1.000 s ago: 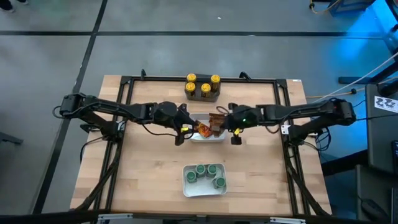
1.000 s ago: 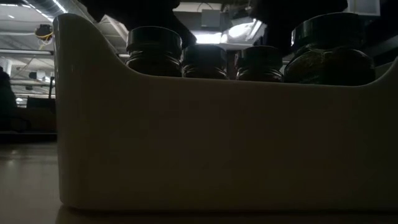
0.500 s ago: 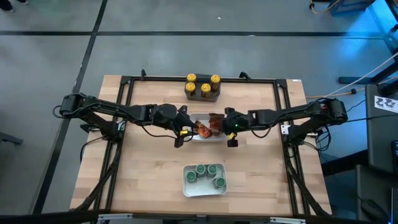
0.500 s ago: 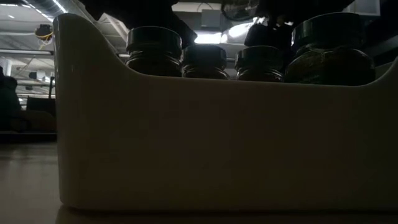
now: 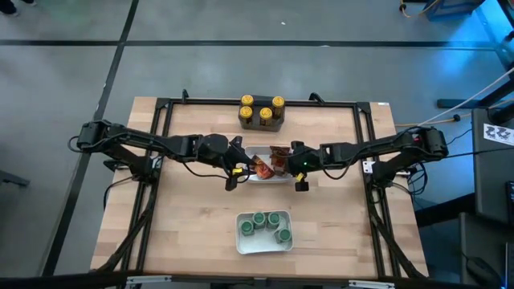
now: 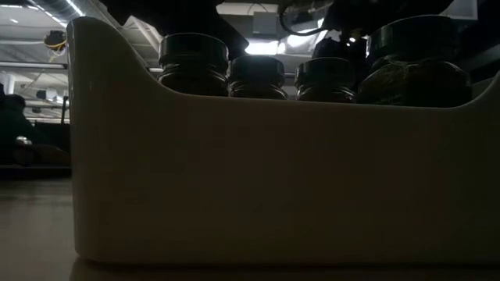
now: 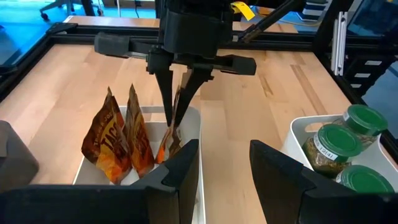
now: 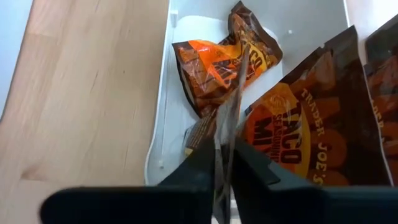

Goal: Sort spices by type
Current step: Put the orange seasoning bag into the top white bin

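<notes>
Right gripper pinches a sachet edge-on over the middle tray.

The sachet (image 8: pixel 229 127) hangs thin between the right gripper (image 7: pixel 177 118) fingers, its lower end among the other sachets (image 7: pixel 121 143) in the white middle tray (image 5: pixel 277 178). One sachet (image 8: pixel 227 56) lies crumpled on the tray floor; the labels on the rest are partly cut off. The left gripper (image 7: pixel 224 165) waits at the tray's other end, fingers spread. Green-lidded jars (image 5: pixel 265 225) fill the near tray (image 6: pixel 234 179), which blocks most of the low view. Yellow-lidded jars (image 5: pixel 261 111) stand at the far edge.
</notes>
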Robot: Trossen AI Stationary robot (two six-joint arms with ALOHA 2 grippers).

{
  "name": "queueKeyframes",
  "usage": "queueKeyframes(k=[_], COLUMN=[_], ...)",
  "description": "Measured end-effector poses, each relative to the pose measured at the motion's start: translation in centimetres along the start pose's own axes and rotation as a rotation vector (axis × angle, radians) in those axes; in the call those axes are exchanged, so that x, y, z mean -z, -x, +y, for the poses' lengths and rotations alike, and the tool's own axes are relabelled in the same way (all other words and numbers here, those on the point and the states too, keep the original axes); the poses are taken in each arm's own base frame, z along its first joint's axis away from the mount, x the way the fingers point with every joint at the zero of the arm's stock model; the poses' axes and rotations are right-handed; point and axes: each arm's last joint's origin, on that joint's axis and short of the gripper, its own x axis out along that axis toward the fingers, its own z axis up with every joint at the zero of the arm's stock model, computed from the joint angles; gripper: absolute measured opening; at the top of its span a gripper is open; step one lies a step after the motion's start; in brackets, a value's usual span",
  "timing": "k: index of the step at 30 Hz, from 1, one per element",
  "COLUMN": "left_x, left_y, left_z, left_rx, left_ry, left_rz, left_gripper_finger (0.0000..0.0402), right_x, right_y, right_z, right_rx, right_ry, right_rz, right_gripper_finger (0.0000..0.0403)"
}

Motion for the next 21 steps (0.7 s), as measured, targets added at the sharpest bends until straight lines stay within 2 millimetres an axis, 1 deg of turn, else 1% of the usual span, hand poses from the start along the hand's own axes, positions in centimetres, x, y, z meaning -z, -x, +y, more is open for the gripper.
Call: queueKeyframes(k=[2, 8, 11, 16, 21], left_x=[0.0, -0.1, -0.1, -0.1, -0.1], left_y=[0.0, 0.0, 0.0, 0.0, 0.0], left_z=[0.0, 0.0, 0.0, 0.0, 0.0], left_rx=[0.0, 0.0, 0.0, 0.0, 0.0], left_ry=[0.0, 0.0, 0.0, 0.0, -0.003], left_rz=[-0.001, -0.011, -0.013, -0.013, -0.013], left_gripper_finger=[0.0129, 0.0129, 0.0129, 0.0129, 0.0129], right_x=[0.0, 0.0, -0.5, -1.8, -3.5], right_y=[0.0, 0.0, 0.3, 1.3, 3.0], right_z=[0.0, 0.0, -0.1, -0.5, -0.9], right_rx=[0.0, -0.001, -0.002, -0.009, -0.015], right_ry=[0.0, 0.0, 0.0, 0.003, 0.005], right_rz=[0.0, 0.001, 0.008, 0.043, 0.07], right_gripper_finger=[0.0053, 0.012, 0.0145, 0.0168, 0.0172])
